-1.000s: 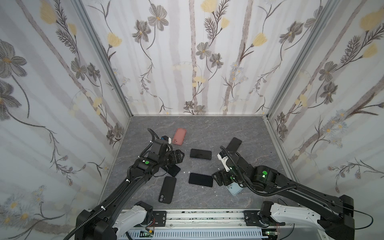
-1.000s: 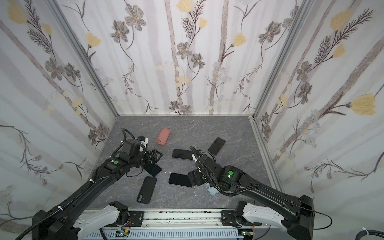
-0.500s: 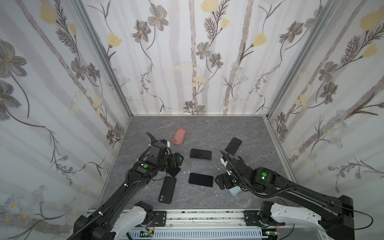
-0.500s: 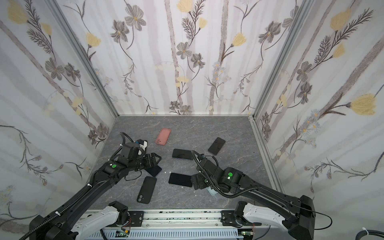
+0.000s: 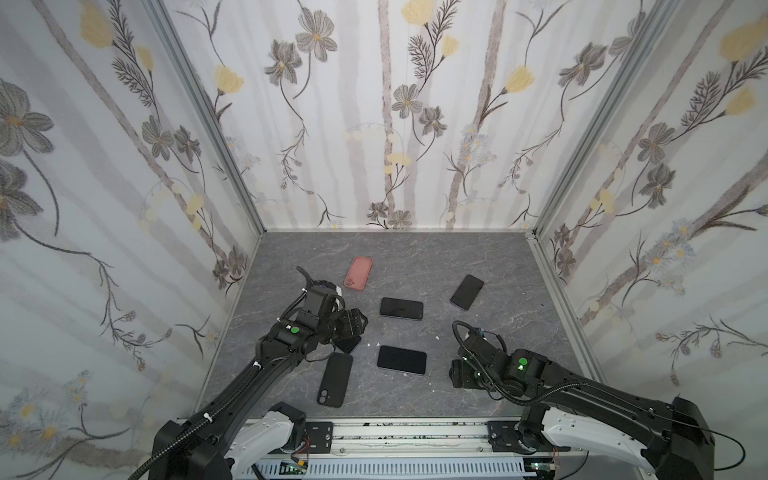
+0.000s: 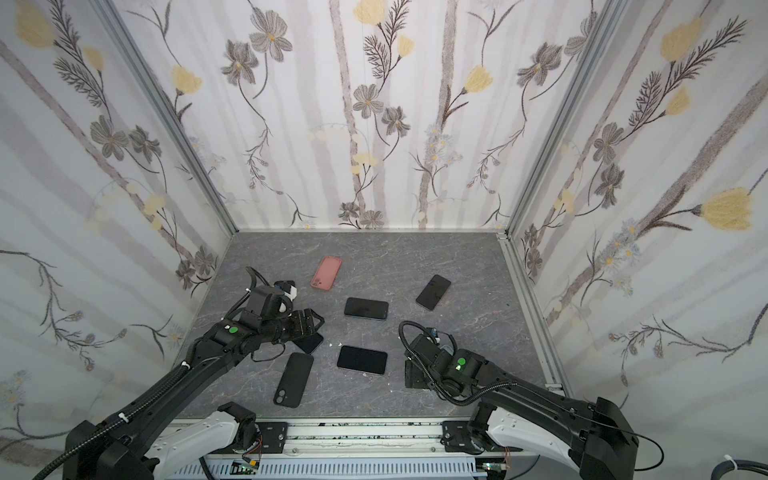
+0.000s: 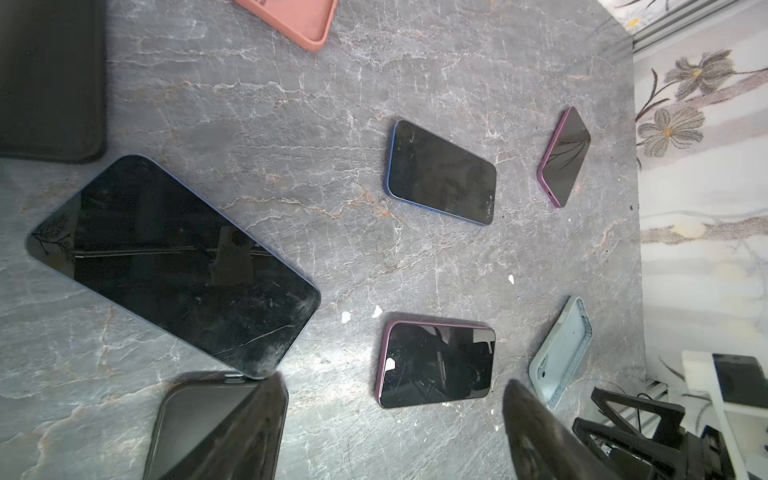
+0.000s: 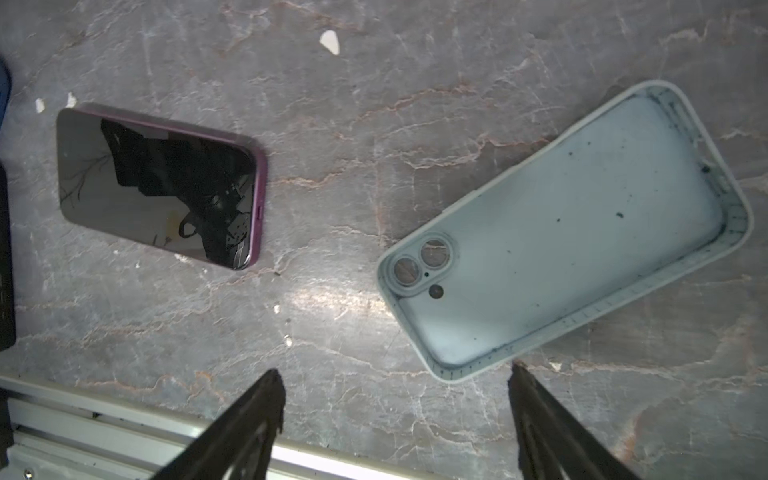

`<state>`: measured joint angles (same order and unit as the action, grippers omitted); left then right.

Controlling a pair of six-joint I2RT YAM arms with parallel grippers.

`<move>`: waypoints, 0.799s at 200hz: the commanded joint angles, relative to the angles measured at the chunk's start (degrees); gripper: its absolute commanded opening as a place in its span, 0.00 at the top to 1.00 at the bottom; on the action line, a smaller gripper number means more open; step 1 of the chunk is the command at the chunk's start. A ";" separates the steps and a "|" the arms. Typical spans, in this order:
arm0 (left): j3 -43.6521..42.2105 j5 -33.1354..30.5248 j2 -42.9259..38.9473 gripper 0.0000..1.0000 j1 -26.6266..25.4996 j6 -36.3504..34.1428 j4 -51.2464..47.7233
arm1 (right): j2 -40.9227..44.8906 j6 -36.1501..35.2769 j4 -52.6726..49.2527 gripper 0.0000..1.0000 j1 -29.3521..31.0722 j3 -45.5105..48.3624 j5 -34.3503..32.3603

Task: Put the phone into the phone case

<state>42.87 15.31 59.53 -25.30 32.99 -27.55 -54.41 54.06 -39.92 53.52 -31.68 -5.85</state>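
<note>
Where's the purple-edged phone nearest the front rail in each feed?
In a top view: purple-edged phone front centre, right of the black case.
In a top view: the phone, same place.
Left wrist: the phone lies between the black case and the light blue case.
Right wrist: the phone lies apart from the light blue case.
Shared landmark: white chips off its corner.

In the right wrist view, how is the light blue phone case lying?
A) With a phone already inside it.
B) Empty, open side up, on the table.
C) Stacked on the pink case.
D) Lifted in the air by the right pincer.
B: the light blue phone case shows its bare inner side and camera holes, it lies on the table, and the right pincer is open and holds nothing.
</note>
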 commanded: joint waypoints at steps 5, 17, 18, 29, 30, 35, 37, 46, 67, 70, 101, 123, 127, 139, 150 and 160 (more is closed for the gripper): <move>0.32 0.60 0.83 0.17 -0.26 -0.08 1.09 | 0.10 1.82 6.40 0.23 -2.80 1.97 3.32; 0.47 0.49 1.02 0.17 -0.28 -0.18 1.10 | -0.32 1.17 8.30 0.25 -3.80 2.47 3.77; 0.42 0.46 1.03 0.17 -0.32 -0.19 1.10 | -0.38 1.11 8.42 0.25 -3.87 2.48 3.80; 0.54 0.48 1.18 0.17 -0.36 -0.18 1.08 | -1.31 0.47 9.98 0.27 -4.61 2.47 4.49; 0.54 0.49 1.19 0.17 -0.36 -0.19 1.09 | -1.49 0.33 10.33 0.27 -4.77 2.47 4.63; 0.62 0.51 1.25 0.17 -0.36 -0.17 1.10 | -1.84 0.25 10.86 0.27 -4.94 2.50 4.89; 0.61 0.51 1.28 0.17 -0.39 -0.13 1.10 | -1.99 0.14 11.15 0.28 -4.99 2.52 5.08; 0.65 0.48 1.38 0.17 -0.39 -0.14 1.10 | -3.05 -0.01 12.45 0.28 -5.59 2.76 5.80; 0.90 0.34 1.53 0.17 -0.39 -0.37 0.93 | -5.00 -0.01 14.59 0.29 -6.14 3.45 7.51; 0.92 0.33 1.55 0.17 -0.42 -0.38 0.92 | -5.18 -0.01 14.78 0.29 -6.08 3.51 7.71; 1.23 -0.12 1.49 0.17 -0.39 -0.59 0.35 | -7.12 -0.05 16.67 0.30 -7.98 4.05 9.46; 1.20 -0.46 1.59 0.17 -0.44 -0.85 0.13 | -8.07 0.37 19.04 0.32 -8.12 4.60 11.35; 1.29 -0.47 1.56 0.17 -0.41 -0.94 0.13 | -8.17 0.63 19.48 0.33 -8.16 4.67 11.67; 1.41 -0.59 1.80 0.17 -0.37 -1.08 0.15 | -8.50 1.28 21.00 0.33 -8.32 5.11 12.47; 1.48 -0.56 2.06 0.17 -0.44 -1.18 0.13 | -8.89 1.63 22.14 0.34 -8.47 5.36 12.86; 1.65 -0.59 2.33 0.17 -0.43 -1.38 0.15 | -9.38 1.78 23.30 0.35 -8.73 5.44 13.46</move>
<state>43.70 15.33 61.36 -25.78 32.29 -27.38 -62.98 54.43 -20.95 45.17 -26.65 5.63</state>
